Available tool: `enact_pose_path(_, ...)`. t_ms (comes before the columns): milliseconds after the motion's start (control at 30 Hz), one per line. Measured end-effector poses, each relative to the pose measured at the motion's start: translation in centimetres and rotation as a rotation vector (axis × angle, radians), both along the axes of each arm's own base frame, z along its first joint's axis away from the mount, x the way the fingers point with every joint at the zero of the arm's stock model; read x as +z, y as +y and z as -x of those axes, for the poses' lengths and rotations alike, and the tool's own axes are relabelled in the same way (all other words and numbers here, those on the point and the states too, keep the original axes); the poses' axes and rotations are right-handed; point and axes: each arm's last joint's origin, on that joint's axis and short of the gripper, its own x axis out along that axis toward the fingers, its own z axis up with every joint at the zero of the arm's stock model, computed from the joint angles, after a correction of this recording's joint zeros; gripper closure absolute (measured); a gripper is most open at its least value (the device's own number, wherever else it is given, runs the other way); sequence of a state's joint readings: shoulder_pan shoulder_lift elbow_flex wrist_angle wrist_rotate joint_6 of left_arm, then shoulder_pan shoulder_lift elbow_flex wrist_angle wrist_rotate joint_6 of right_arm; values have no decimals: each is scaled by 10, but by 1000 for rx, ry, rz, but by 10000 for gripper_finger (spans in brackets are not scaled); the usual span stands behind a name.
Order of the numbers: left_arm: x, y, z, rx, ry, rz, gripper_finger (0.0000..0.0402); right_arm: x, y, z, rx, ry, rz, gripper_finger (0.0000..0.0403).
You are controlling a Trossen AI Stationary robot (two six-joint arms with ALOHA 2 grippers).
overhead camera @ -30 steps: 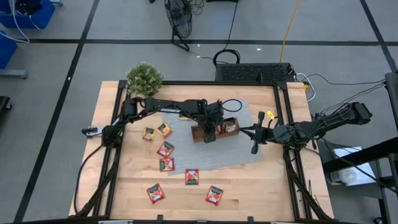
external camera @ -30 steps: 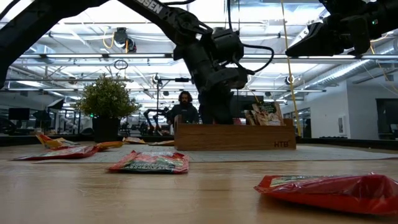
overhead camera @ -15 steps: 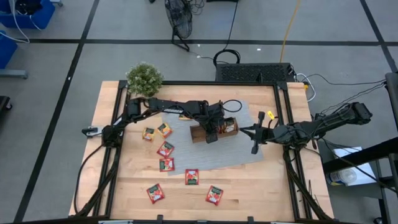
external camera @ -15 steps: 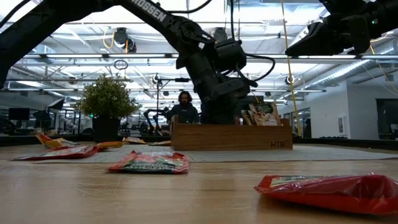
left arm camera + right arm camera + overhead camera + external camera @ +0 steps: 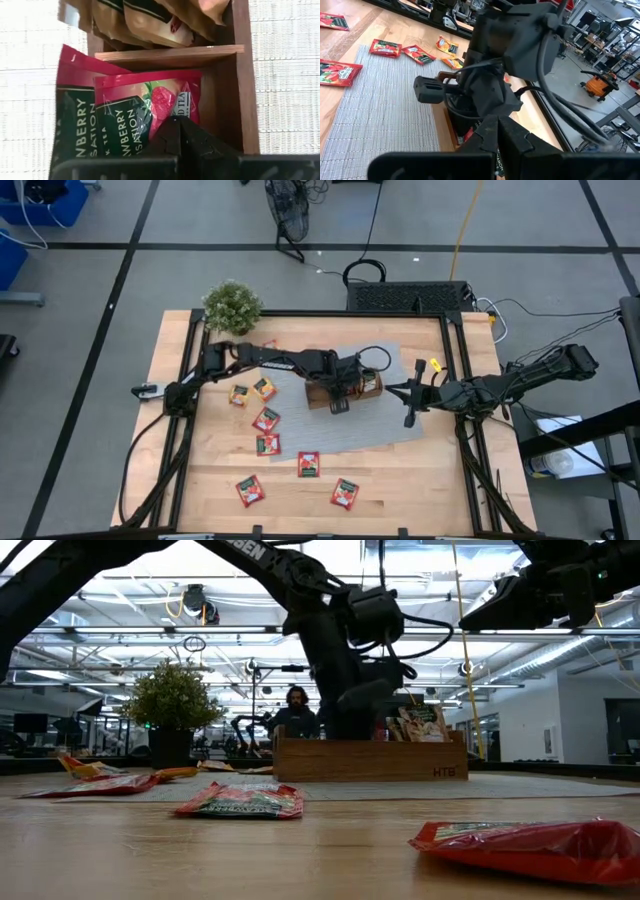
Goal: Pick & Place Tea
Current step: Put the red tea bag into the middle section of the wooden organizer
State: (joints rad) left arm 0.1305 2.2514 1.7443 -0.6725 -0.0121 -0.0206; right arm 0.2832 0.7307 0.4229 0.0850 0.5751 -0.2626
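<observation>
Red tea sachets (image 5: 268,443) lay scattered over the wooden table (image 5: 400,480); the high view showed that spread, with the left gripper (image 5: 340,402) over the wooden tray (image 5: 372,388) and the right gripper (image 5: 409,418) waiting near its far end, fingers closed on nothing; the left wrist view alone showed red sachets (image 5: 150,110) standing in the middle compartment, brown ones (image 5: 150,20) beyond the divider, the left fingers (image 5: 170,140) pressed together, holding nothing.

potted plant (image 5: 232,306): table corner | grey mat (image 5: 390,420): mid-table | floor fan (image 5: 285,210)
</observation>
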Motion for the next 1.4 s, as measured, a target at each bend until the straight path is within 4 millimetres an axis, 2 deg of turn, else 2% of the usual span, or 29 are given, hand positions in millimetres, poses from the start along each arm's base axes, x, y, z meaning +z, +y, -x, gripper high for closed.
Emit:
enact_pose_path(500,2,-15,0,28,33,-219,401,0,0,0,0,0,0,403)
enact_pose_path(833,3,-18,0,35,38,-262,401,0,0,0,0,0,0,403)
enact_pose_path(1100,20,-20,-5,72,33,-371,401,0,0,0,0,0,0,403)
enact_pose_path(1400,33,-33,-10,32,5,-373,400,-1,0,0,-3,6,-8,403)
